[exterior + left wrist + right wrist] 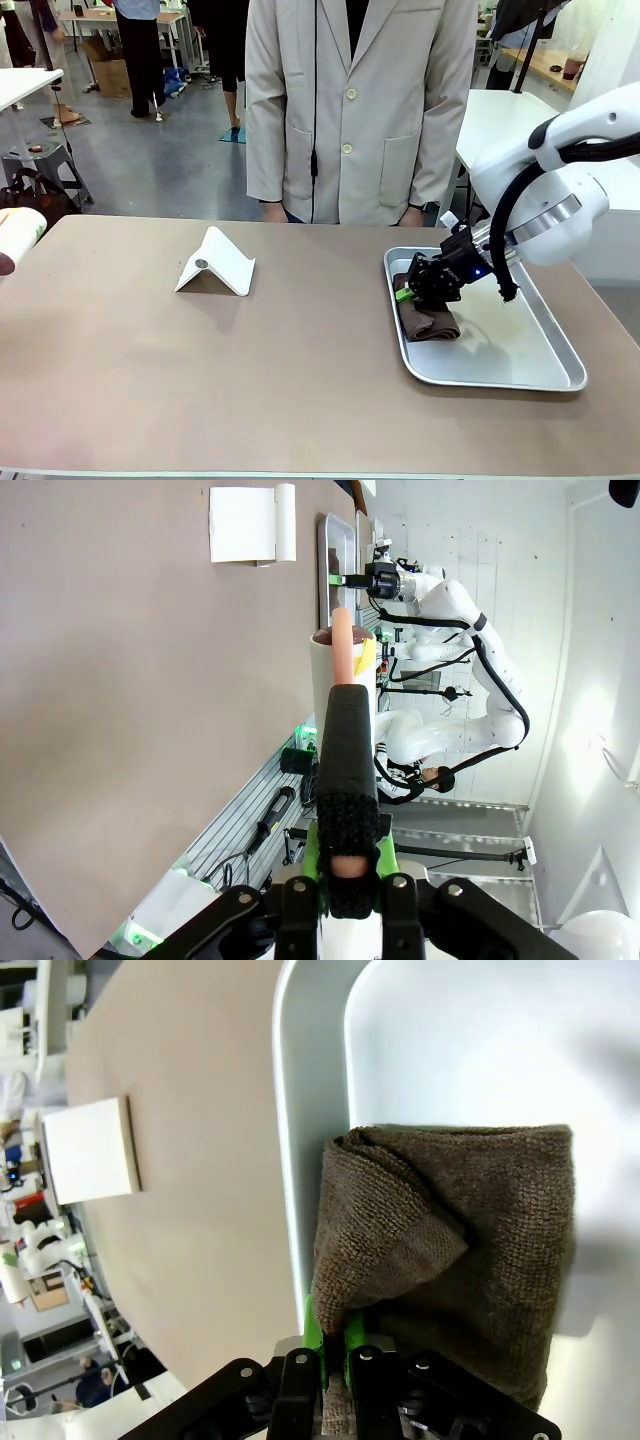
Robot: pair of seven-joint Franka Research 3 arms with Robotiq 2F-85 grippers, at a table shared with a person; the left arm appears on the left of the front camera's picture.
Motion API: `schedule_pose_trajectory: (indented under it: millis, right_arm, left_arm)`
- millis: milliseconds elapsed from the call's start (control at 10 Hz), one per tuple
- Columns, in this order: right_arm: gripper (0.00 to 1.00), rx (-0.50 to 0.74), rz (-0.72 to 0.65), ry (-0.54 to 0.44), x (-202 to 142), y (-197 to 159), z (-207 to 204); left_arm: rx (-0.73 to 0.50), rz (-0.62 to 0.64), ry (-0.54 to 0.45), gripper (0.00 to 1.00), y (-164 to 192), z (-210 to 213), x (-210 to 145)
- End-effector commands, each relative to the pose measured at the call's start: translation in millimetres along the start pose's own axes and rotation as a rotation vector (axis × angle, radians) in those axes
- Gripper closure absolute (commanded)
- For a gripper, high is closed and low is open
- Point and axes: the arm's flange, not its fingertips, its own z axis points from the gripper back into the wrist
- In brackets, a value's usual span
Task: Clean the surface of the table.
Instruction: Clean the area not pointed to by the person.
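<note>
Lengthwise, the surface (250, 390) runs left to right across the front view, its long axis square to the camera's line of sight. Its smooth, matte brownish-taupe top is bounded by a thin pale edge along the near side. A person in a beige buttoned coat (360, 110) stands at the far edge.

At the right, a shiny rectangular metal tray (480, 384) with rounded corners lies on the top, its long side angled slightly away from the camera. Inside it, against the left wall, sits a folded brown cloth (432, 324) with a coarse knitted weave. The right hand (412, 298) has its fingers pressed together, pinching a fold of that cloth near the tray's rim.

Left of centre stands a white sheet bent into a tent shape (218, 262), well apart from the tray.

In the left wrist view, the left hand (347, 695) is clamped on a mostly black strip (342, 645), with a white cylinder (325, 680) just behind it; what that item is cannot be told.
</note>
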Motion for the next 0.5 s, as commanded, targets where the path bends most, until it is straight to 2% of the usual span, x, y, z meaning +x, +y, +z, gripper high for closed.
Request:
schedule_pose_trajectory:
  millis: [0,100,400]
  right_arm:
    - [0.91,-0.013,0.038,-0.022,-0.9,-3.9,-5.7]
    - [0.91,-0.081,0.05,-0.049,-0.3,-8.1,-11.0]
    - [0.91,-0.117,0.043,-0.046,-1.0,-16.2,-1.5]
  left_arm:
    - [-0.012,0.007,-0.015,0.78,-3.6,1.0,-0.4]
    - [-0.012,0.007,-0.015,0.78,-3.6,1.0,-0.4]
    - [-0.012,0.007,-0.015,0.78,-3.6,1.0,-0.4]
